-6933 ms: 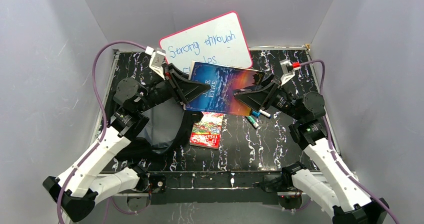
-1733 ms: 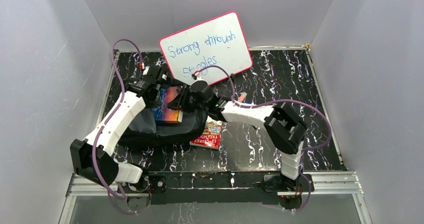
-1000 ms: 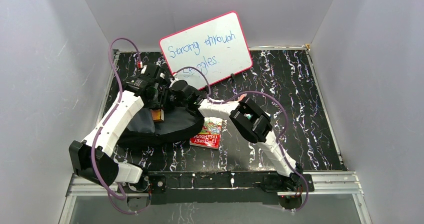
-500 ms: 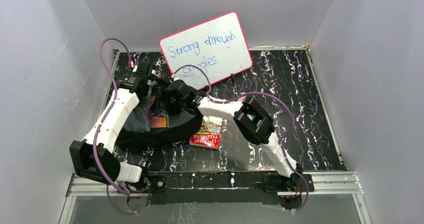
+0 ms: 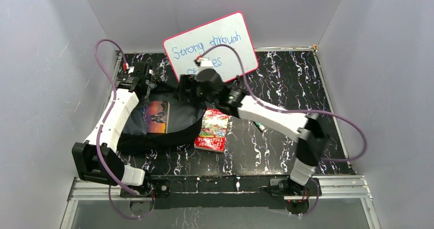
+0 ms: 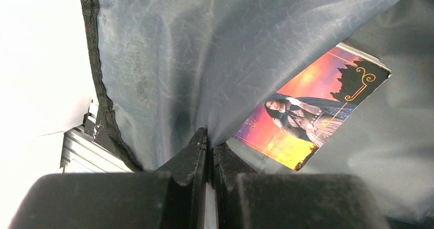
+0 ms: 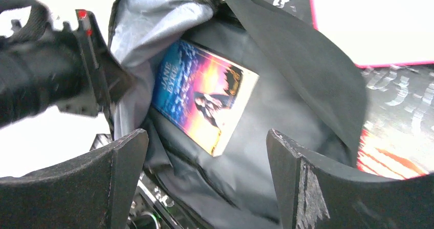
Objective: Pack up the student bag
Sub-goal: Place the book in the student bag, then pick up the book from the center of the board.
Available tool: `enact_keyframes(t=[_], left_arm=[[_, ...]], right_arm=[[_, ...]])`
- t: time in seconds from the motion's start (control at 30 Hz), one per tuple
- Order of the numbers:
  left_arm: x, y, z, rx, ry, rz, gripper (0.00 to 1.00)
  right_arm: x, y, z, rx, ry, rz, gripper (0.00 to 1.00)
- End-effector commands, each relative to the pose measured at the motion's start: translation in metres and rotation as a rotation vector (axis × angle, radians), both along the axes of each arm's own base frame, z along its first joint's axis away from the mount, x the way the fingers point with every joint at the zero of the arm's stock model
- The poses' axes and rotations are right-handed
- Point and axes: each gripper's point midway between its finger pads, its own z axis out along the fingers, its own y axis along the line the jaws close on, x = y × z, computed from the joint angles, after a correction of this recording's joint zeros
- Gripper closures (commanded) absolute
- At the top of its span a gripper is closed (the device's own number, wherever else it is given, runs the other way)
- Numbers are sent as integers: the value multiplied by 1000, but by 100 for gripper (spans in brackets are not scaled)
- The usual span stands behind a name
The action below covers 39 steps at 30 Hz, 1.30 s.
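The student bag (image 5: 176, 120), black with grey lining, lies open at the table's left. The Jane Eyre book (image 5: 156, 116) lies inside it, also seen in the left wrist view (image 6: 312, 111) and the right wrist view (image 7: 204, 93). My left gripper (image 5: 145, 86) is shut on the bag's grey lining (image 6: 204, 75) at the back edge and holds the opening up. My right gripper (image 5: 185, 91) is open and empty above the bag's opening, its fingers (image 7: 302, 188) wide apart.
A red Treehouse book (image 5: 213, 130) lies on the table right of the bag. Markers (image 5: 259, 125) lie beside my right arm. A whiteboard (image 5: 212, 47) with blue writing leans on the back wall. The table has a raised metal rim.
The Jane Eyre book went from both grippers into the bag and now lies flat inside. My right gripper has let it go and drawn back to the right. My left gripper shifted back-left with the lining.
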Motion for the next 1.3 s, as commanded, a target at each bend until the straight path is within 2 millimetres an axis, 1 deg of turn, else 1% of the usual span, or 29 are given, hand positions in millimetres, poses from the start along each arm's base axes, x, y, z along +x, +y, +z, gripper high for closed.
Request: enact_keyframes(t=[0.0,0.1,0.13,0.17,0.2,0.27,0.3,0.33,0.4,0.43,0.47,0.53,0.63,0.7,0.8,0.9,1.0,1.07,1.13,1.17,1.27], left_arm=[[3,11,0,35,-15,37,100],[1,6,-9,4,1,20,87],[0,5,-10,-1,-2,19,82],[0,5,-8,-5,-13,18,75],[0,5,-6,-6,-24,16,66],[1,5,6,-11,-66,16,51],[3,4,14,-17,-93,12,44],[5,3,23,-28,-121,3,39],[9,-6,40,-77,-174,-31,33],[11,-17,47,-133,-195,-66,30],[13,-26,53,-183,-214,-96,28],[15,-50,62,-285,-239,-165,20],[11,-95,70,-353,-247,-271,16],[1,-131,74,-366,-255,-348,14],[-20,-179,73,-437,-258,-427,16],[-42,-215,61,-487,-252,-484,17],[-64,-246,42,-489,-221,-535,17],[-79,-271,30,-471,-201,-591,17],[-85,-291,21,-462,-194,-620,17],[-85,-298,16,-458,-190,-618,17],[-76,-310,3,-448,-207,-608,17]], right_arm=[[-5,-77,19,-80,-128,-132,7],[-18,-125,9,-119,-120,-202,9],[-23,-140,1,-139,-106,-219,9],[-28,-153,-5,-153,-91,-237,10],[-33,-166,-12,-167,-75,-252,10],[-42,-189,-24,-188,-32,-289,12],[-46,-200,-37,-214,-2,-306,13],[-50,-209,-44,-227,23,-321,14],[-55,-222,-57,-242,62,-342,15],[-57,-227,-63,-243,80,-346,16],[-59,-230,-70,-243,101,-349,17],[-58,-236,-82,-241,152,-351,18],[-57,-236,-98,-215,233,-314,18],[-59,-229,-104,-184,275,-264,18],[-60,-219,-111,-155,305,-210,18],[-60,-213,-123,-150,337,-196,19],[-62,-207,-138,-151,382,-178,20],[-59,-207,-147,-169,397,-191,21],[-56,-211,-154,-189,401,-220,22],[-54,-215,-156,-202,394,-246,23],[-55,-229,-159,-224,389,-296,25]])
